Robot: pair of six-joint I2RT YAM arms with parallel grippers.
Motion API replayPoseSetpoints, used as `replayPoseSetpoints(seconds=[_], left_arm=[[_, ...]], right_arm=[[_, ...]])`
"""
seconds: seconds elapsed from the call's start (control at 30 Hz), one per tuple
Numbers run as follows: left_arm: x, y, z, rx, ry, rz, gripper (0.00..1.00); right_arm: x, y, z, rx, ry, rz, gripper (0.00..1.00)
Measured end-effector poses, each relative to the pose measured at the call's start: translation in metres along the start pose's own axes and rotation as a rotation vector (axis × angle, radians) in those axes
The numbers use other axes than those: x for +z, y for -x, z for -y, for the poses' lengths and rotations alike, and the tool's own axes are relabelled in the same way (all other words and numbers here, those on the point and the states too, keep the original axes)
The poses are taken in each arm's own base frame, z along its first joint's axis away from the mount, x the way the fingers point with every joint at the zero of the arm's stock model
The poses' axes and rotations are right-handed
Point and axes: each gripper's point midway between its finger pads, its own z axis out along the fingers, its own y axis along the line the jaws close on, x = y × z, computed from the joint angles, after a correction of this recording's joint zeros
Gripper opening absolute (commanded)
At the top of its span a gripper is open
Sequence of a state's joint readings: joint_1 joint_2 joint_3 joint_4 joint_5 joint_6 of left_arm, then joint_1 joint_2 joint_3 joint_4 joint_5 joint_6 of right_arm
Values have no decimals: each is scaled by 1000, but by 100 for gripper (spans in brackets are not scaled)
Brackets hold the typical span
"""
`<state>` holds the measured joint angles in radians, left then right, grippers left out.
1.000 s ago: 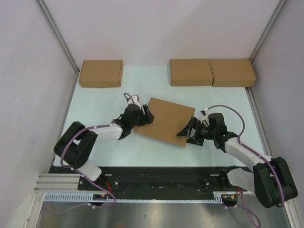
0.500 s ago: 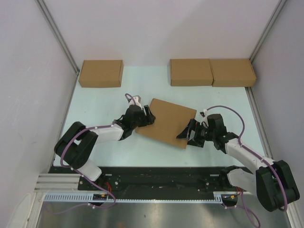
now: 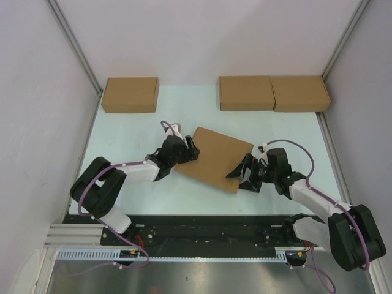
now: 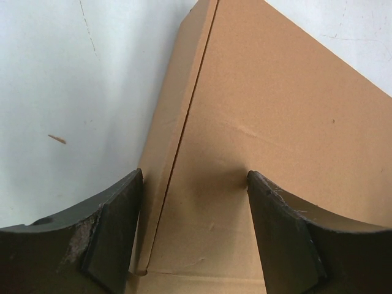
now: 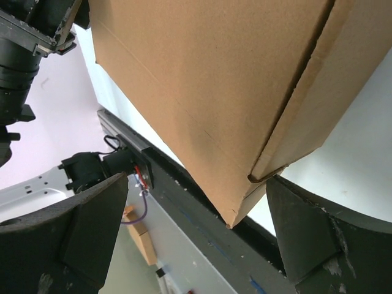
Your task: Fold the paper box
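The paper box [image 3: 215,158] lies closed and askew in the middle of the table, a flat brown cardboard rectangle. My left gripper [image 3: 188,151] is at its left corner. In the left wrist view the open gripper [image 4: 195,177] straddles the box [image 4: 275,110] where the lid meets the side wall, one finger [image 4: 113,233] over the wall and the other on the lid. My right gripper [image 3: 237,173] is at the near right edge. It [image 5: 197,179] stands wide open with the near corner of the box [image 5: 208,73] between its fingers, which do not clamp it.
Three smaller closed cardboard boxes sit along the back wall: one at the left [image 3: 130,94] and two side by side at the right [image 3: 246,93] [image 3: 300,93]. The black base rail [image 3: 208,225] runs along the near edge. Walls close in both sides.
My right gripper has crept a little toward the near side of the table, and the box has shifted slightly. The left gripper has hardly moved.
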<state>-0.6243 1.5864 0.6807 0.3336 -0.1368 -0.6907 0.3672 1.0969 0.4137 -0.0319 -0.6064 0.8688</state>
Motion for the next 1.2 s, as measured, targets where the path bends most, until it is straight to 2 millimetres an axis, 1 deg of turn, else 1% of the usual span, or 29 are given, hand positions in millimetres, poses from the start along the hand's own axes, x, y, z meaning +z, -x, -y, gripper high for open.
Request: replayPoseSetpoints(seconds=[0.33,0.63,0.83,1.03,1.2], left_arm=[[0,0,0,0,0,0,72],[-1,-3,3,2,-10,-8,72],[-2,-7,9,0,-23,-17,72],[-3,-12,14,-2,-42,-35,72],[-4,-16,18,-4,-54,-49,72]], right_arm=[[-1,-11,-5,33,34,-64,100],[-5,-14,0,-20,0,-62,100],[-12,-4,6,-112,-81,-14,100],[-17,6,18,-187,-167,20,100],[-21,13,23,-239,-216,39,100]])
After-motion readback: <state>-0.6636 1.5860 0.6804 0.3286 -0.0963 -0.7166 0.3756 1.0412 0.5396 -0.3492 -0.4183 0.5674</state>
